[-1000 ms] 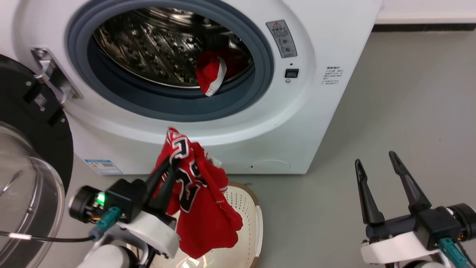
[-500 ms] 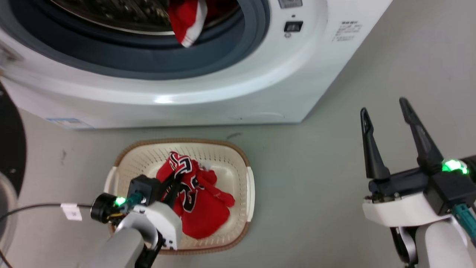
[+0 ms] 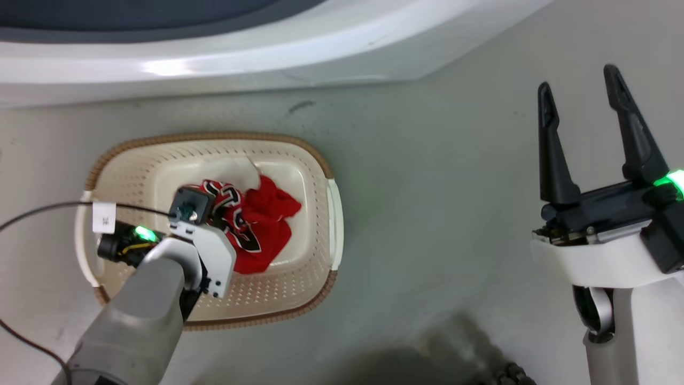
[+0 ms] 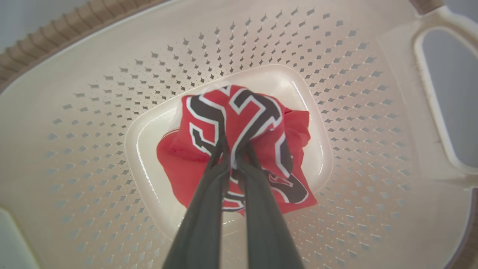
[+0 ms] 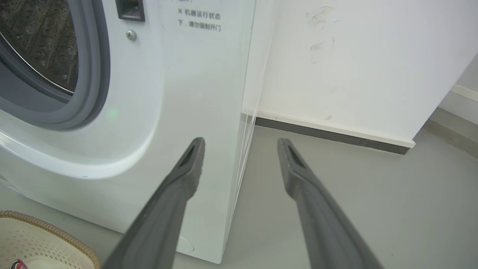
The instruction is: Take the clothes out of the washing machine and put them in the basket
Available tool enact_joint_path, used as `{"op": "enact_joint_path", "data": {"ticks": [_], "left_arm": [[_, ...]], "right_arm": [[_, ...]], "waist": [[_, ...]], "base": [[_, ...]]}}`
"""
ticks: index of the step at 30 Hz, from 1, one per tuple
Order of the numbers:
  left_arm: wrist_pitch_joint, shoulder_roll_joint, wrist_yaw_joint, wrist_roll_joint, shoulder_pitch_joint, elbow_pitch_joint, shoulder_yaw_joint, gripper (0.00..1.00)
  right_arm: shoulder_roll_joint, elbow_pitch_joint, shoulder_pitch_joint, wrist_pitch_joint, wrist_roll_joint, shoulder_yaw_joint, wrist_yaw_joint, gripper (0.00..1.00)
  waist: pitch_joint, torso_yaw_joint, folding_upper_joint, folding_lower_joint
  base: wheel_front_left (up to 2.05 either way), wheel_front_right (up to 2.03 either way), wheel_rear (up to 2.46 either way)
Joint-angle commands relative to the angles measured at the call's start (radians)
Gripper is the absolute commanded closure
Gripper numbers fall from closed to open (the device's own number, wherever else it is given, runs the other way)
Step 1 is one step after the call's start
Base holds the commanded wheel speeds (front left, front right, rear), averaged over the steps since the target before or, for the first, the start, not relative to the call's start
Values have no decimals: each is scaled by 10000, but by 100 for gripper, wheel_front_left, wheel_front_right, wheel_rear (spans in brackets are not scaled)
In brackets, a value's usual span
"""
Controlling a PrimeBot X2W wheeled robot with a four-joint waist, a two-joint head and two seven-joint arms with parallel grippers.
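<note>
Jersey in L end effector

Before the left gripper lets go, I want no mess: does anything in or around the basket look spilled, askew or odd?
Nothing stands out. The jersey lies bunched in the basket, inside its walls, the left gripper shut on it.

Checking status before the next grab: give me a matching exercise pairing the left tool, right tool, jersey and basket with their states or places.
1. left tool
2. right tool
3. jersey
4. basket

A. open, holding nothing
B. on the floor before the washing machine
C. shut on red cloth
D. bunched inside the basket

Pairs: 1-C, 2-A, 3-D, 4-B
</note>
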Motion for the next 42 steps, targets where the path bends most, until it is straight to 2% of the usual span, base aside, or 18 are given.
{"op": "enact_joint_path", "data": {"ticks": [1, 6, 14, 15, 16, 21, 30, 35, 42], "left_arm": [[53, -46, -67, 72, -253, 161, -77, 100], [361, -167, -188, 661, -1007, 952, -778, 100], [885, -143, -155, 719, -1427, 1340, -980, 100], [917, -141, -157, 755, -1409, 1356, -1043, 36], [869, -150, -151, 749, -1397, 1365, -1049, 0], [519, -318, -120, 533, -981, 1406, -964, 0], [-435, -854, 58, -150, -12, 1028, -273, 0], [-457, -700, 560, -80, 881, -834, 518, 0], [-452, -502, 1132, 767, 2498, -3584, 1916, 0]], "right_arm": [[16, -77, -201, -21, 20, 10, -8, 0], [18, -203, -562, -21, 148, -95, -7, 0], [17, -284, -780, -21, 286, -160, -7, 0], [17, -253, -763, -21, 288, -166, -8, 0], [17, -214, -754, -21, 285, -166, -7, 0], [17, 25, -596, -21, 216, -104, -8, 0], [13, 389, -4, -21, -20, -95, -8, 0], [13, 555, 512, -21, -153, -176, -8, 0], [12, 723, 1183, -20, -290, -183, -8, 0]], "waist": [[810, -339, 0, -2], [1525, -426, 0, -2], [1996, -558, 0, -2], [1988, -558, 0, -2], [1957, -550, 0, -2], [1449, -446, 0, -2], [-264, 34, 0, -2], [-1237, 382, 0, -2], [-2465, 772, 0, -2]], "base": [[0, 0, 0], [0, 0, 0], [0, 0, 0], [0, 0, 0], [0, 0, 0], [0, 0, 0], [0, 0, 0], [0, 0, 0], [0, 0, 0]]}}
